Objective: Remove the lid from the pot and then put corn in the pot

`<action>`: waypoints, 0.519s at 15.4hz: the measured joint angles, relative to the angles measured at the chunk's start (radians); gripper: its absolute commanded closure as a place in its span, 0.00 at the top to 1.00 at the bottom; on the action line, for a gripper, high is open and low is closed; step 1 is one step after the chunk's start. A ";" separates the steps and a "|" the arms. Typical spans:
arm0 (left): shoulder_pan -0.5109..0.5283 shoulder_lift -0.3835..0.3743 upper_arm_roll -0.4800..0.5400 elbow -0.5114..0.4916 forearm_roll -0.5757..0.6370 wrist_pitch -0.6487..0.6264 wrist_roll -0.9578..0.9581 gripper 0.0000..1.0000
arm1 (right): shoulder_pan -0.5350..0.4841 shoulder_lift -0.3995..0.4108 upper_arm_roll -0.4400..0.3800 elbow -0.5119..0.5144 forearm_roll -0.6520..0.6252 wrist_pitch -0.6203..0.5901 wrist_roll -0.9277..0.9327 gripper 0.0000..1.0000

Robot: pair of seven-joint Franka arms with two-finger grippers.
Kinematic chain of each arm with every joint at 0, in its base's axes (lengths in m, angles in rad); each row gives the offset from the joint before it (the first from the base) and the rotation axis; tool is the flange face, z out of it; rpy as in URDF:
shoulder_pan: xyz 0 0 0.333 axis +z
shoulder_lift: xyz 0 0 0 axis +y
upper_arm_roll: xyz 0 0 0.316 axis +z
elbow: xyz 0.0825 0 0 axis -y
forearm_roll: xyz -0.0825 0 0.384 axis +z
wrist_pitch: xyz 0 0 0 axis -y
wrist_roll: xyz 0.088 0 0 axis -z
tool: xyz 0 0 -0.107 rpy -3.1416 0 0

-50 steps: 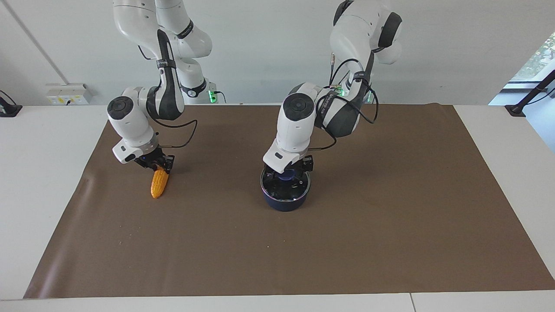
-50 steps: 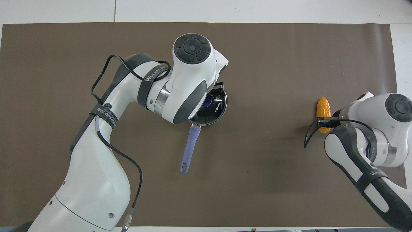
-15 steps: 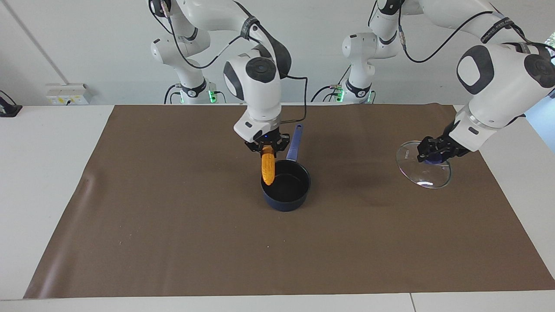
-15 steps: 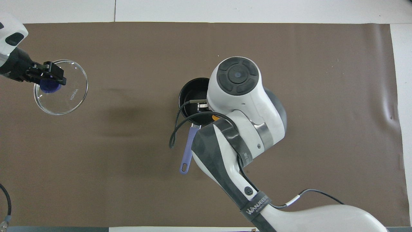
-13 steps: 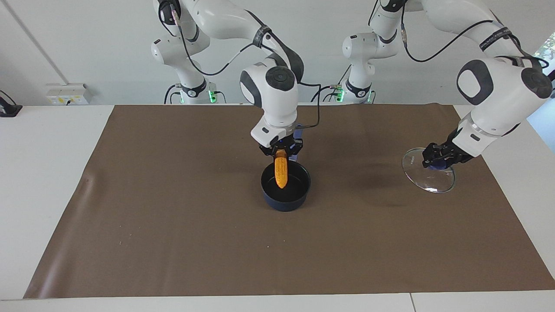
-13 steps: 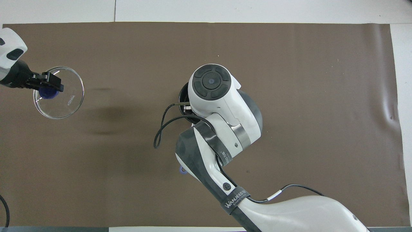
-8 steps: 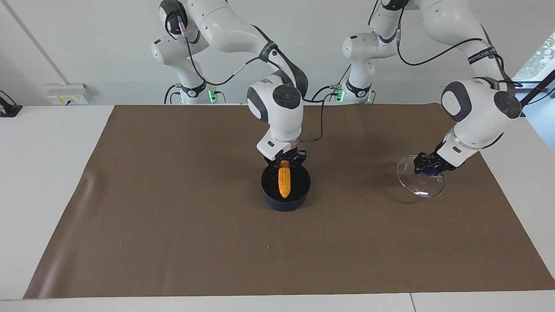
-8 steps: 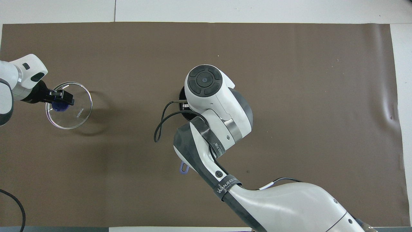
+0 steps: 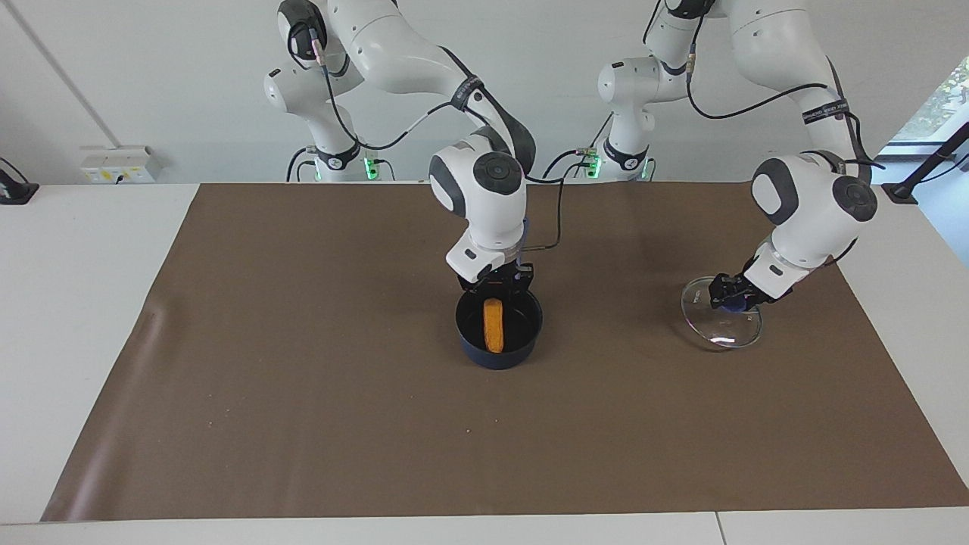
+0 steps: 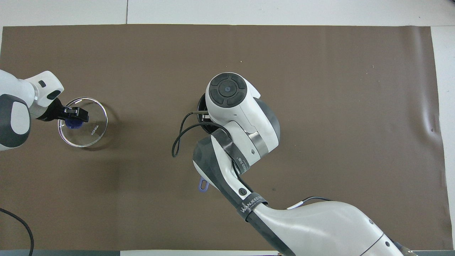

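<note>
I see the corn (image 9: 493,324) lying inside the pot (image 9: 499,356), which sits mid-mat (image 9: 303,424) with its lid off. My right gripper (image 9: 496,281) hovers just over the pot's rim on the robots' side; its fingers look parted and clear of the corn, with a small gap above the cob's upper end. From overhead the right arm hides nearly all of the pot, so only a sliver of rim (image 10: 201,103) and the handle's tip (image 10: 203,185) show.

My left gripper (image 9: 728,296) is clamped on the blue knob of the lid (image 9: 719,333), toward the left arm's end of the mat. The lid seems tilted, its lower edge possibly touching the mat, though I can't be sure.
</note>
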 measured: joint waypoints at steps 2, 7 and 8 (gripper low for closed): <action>0.000 0.006 -0.002 -0.005 0.021 0.012 0.000 0.00 | -0.016 -0.015 -0.014 0.046 -0.032 -0.057 0.000 1.00; 0.000 0.011 -0.002 -0.021 0.023 0.046 -0.069 0.00 | -0.244 -0.145 -0.022 0.097 -0.064 -0.272 -0.247 1.00; 0.000 0.012 -0.002 -0.031 0.024 0.059 -0.086 0.00 | -0.299 -0.181 -0.023 0.098 -0.064 -0.323 -0.314 1.00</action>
